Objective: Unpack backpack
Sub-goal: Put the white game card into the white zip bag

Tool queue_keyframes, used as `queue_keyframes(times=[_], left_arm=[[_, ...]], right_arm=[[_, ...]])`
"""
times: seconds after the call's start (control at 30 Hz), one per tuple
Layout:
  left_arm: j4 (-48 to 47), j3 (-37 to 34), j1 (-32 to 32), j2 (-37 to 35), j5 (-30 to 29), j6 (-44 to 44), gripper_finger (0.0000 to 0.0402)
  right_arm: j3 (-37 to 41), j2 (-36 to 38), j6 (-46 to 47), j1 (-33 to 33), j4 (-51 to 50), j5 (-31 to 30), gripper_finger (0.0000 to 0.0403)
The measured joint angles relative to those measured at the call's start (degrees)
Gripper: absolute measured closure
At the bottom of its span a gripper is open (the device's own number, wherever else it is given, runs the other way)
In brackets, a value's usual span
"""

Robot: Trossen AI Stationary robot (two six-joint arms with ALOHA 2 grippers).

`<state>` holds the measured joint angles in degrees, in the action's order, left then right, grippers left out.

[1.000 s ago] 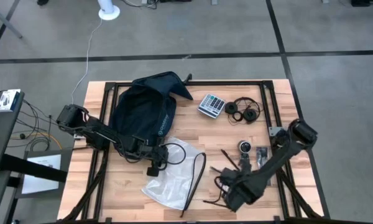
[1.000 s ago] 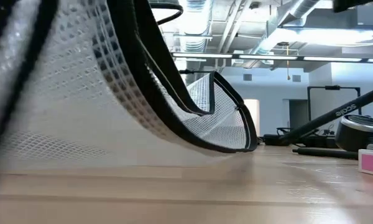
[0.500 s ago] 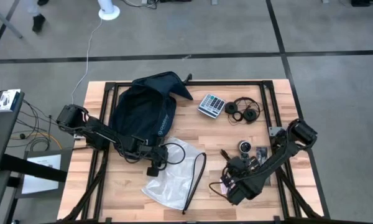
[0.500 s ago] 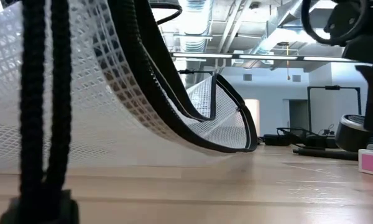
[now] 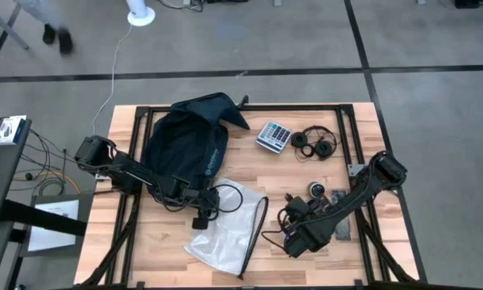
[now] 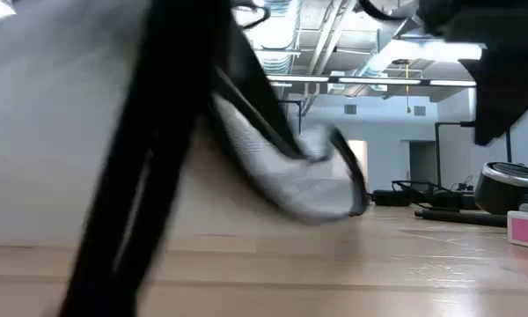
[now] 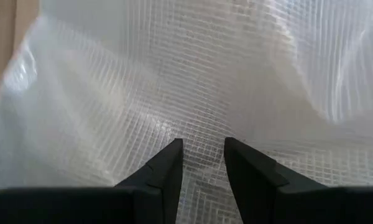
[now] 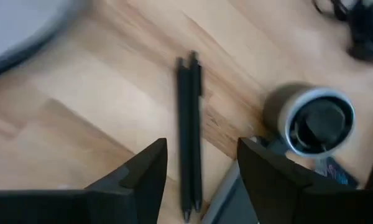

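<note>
Hovering w/ fingers apart, the right gripper [image 8: 196,180] lines up over a pen [image 8: 189,134] right of the table's [image 5: 249,169] middle, prob. to reposition it, while the left gripper [image 7: 202,165], fingers open a crack, rests on the mesh pouch [image 5: 225,229] beside the backpack [image 5: 185,145].

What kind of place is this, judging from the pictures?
Probably a robotics lab or workshop: a wooden table on a black frame over grey concrete floor, exposed ceiling ducts, and loose cables beside it.

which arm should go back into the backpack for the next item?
Left, probably. The left gripper sits on the clear mesh plastic pouch, right beside the dark navy fabric backpack. The right gripper, open, is across the wooden table over a black pen, farther away.
</note>
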<state>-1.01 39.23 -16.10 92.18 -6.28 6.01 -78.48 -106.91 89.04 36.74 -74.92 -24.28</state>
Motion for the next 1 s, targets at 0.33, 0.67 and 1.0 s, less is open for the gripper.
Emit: queue_keyframes(times=[0.33,0.67,1.0], left_arm=[[-7.62,5.67,0.04,-0.20,-0.44,-1.65,0.0295],[-8.65,6.13,0.04,-0.25,-0.63,4.04,0.0295],[-8.64,6.15,0.04,-0.31,-0.63,8.85,0.0295]], right_arm=[[-10.10,0.02,-19.93,-1.69,0.45,-1.39,0.0234],[-11.47,0.02,-29.60,-1.63,0.28,-1.10,0.0235],[-2.04,0.02,-38.46,0.53,3.92,0.67,0.0235]])
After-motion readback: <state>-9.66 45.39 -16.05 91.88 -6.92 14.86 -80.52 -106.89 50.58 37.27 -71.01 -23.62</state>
